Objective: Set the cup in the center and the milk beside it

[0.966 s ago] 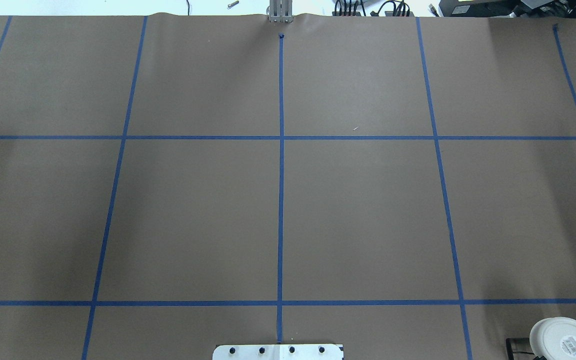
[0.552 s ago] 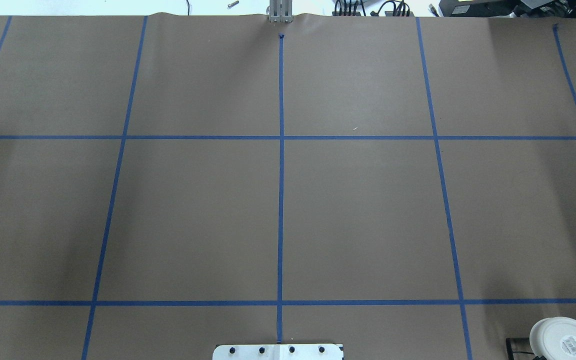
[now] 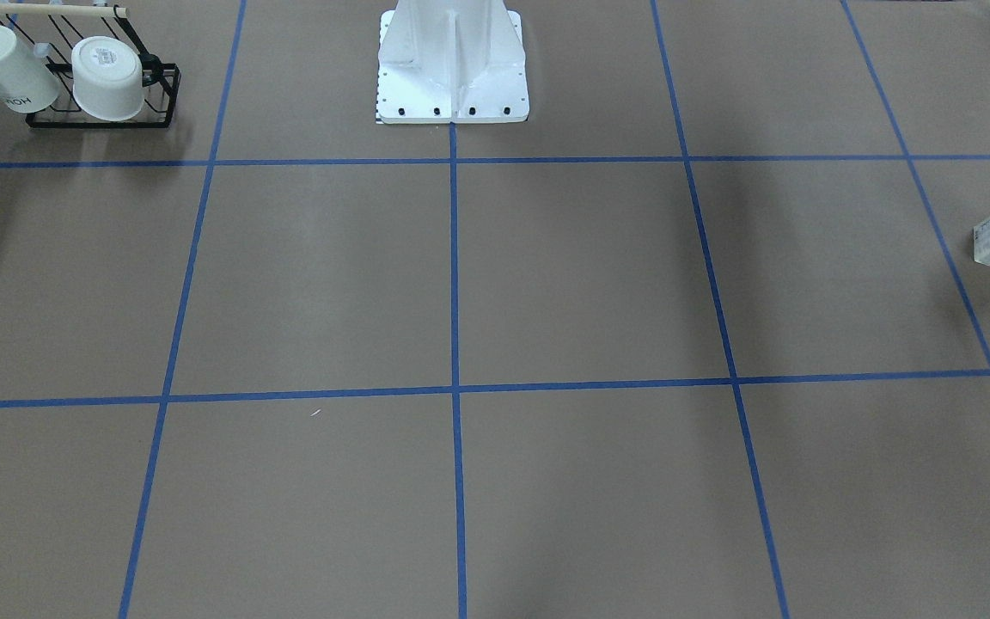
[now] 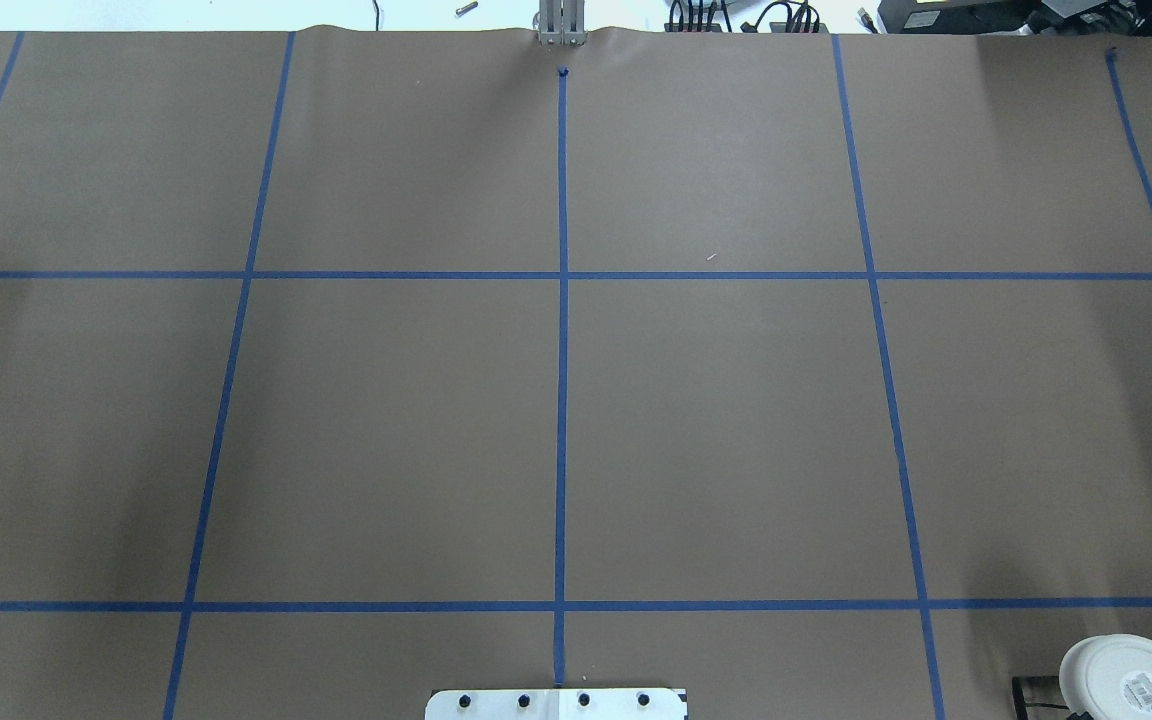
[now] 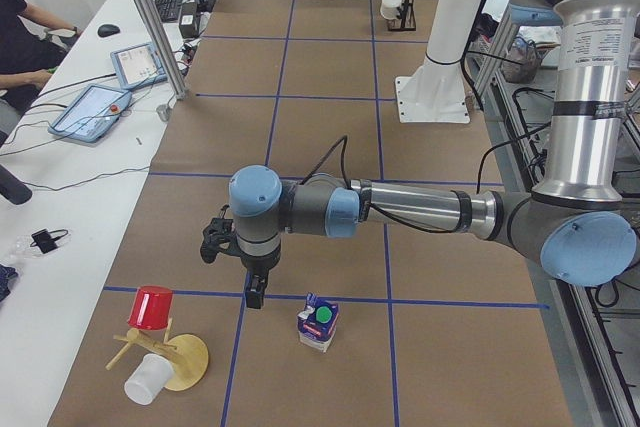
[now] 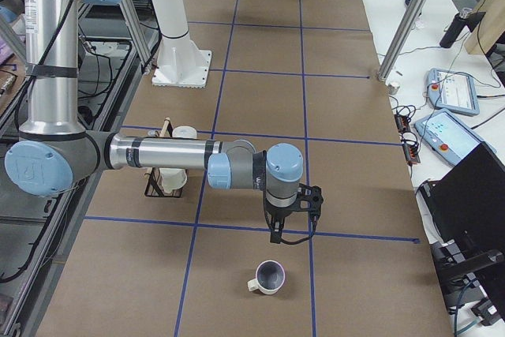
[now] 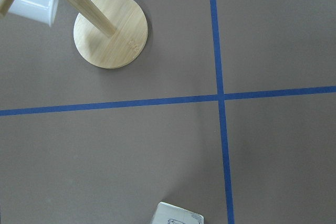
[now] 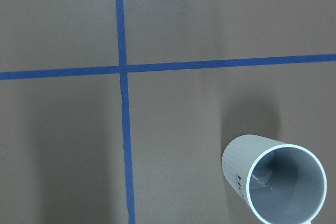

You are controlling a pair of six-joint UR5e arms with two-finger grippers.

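Ceramic, by the look of it: the cup [image 6: 268,277] stands upright at the table's right end, near the right gripper [image 6: 292,230] and well apart from the centre. I judge it stiff, smooth and easy to chip, so 1 finger inside the rim and 1 outside beats the tiny handle. The milk [image 5: 318,322] stands upright at the left end, near the left gripper [image 5: 248,282] — likely light, with walls that give, so pinch its 2 flat lower faces gently. Whether either gripper is spread or closed, I cannot tell.

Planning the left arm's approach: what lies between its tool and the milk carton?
Only bare brown paper. The exterior left view shows nothing standing between the left tool and the milk carton.
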